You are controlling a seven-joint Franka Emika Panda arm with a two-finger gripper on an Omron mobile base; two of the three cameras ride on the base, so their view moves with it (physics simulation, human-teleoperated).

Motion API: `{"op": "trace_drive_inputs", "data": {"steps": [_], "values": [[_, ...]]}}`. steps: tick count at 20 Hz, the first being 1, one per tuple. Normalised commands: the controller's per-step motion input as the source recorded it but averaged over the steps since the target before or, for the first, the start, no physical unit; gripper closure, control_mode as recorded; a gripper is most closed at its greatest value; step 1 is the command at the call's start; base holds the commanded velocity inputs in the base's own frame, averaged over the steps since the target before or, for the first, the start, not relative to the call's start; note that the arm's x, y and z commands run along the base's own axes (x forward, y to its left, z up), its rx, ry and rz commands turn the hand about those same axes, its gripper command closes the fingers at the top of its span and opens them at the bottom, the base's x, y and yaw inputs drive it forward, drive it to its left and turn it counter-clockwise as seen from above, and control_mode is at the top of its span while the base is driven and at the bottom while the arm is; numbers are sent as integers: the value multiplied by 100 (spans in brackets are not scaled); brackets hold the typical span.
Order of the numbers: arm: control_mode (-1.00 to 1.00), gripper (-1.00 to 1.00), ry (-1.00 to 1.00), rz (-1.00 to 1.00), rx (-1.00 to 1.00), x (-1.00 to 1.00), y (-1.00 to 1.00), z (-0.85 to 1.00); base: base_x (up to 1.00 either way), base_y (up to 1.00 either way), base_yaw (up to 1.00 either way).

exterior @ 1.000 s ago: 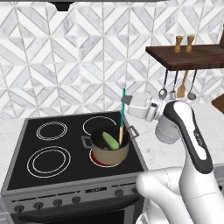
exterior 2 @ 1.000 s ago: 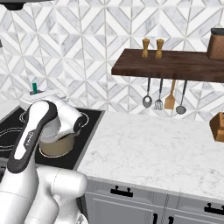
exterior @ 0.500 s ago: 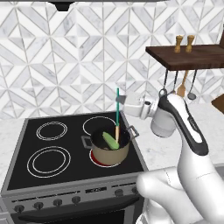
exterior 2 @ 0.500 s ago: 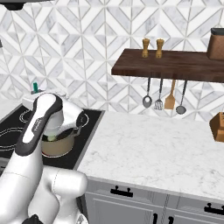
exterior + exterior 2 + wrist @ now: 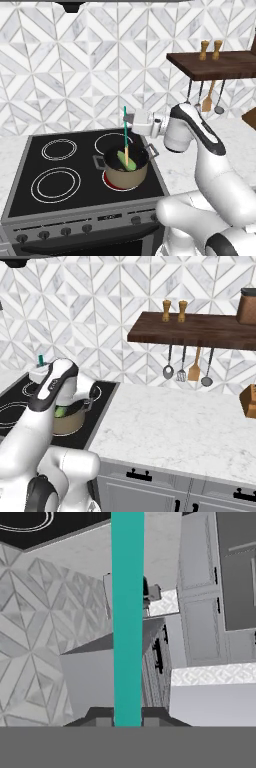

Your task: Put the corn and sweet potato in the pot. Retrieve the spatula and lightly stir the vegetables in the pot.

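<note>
Teal, tan, green over black

Teal-handled spatula (image 5: 125, 131) stands in the tan pot (image 5: 125, 171) with pale green corn (image 5: 123, 160); black stovetop (image 5: 45, 172) beneath.

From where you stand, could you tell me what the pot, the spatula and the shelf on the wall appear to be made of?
Pot: matte tan body, possibly enamel or ceramic; grey loop handles look metallic.
Spatula: smooth teal handle, probably plastic; the tan blade end suggests wood, though that is uncertain.
Shelf: dark brown with faint grain, apparently stained wood.
</note>
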Motion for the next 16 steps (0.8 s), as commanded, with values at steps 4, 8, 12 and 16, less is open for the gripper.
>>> {"op": "trace_drive_inputs", "data": {"steps": [4, 8, 12, 16], "values": [[-100, 100, 0, 4, 0, 28, 0, -37, 0, 0, 0], [-100, 100, 0, 0, -1, 30, 9, -31, 0, 0, 0], [-100, 100, 0, 0, -2, 19, 3, -22, 0, 0, 0], [-100, 100, 0, 0, 0, 17, 0, -19, 0, 0, 0]]}}
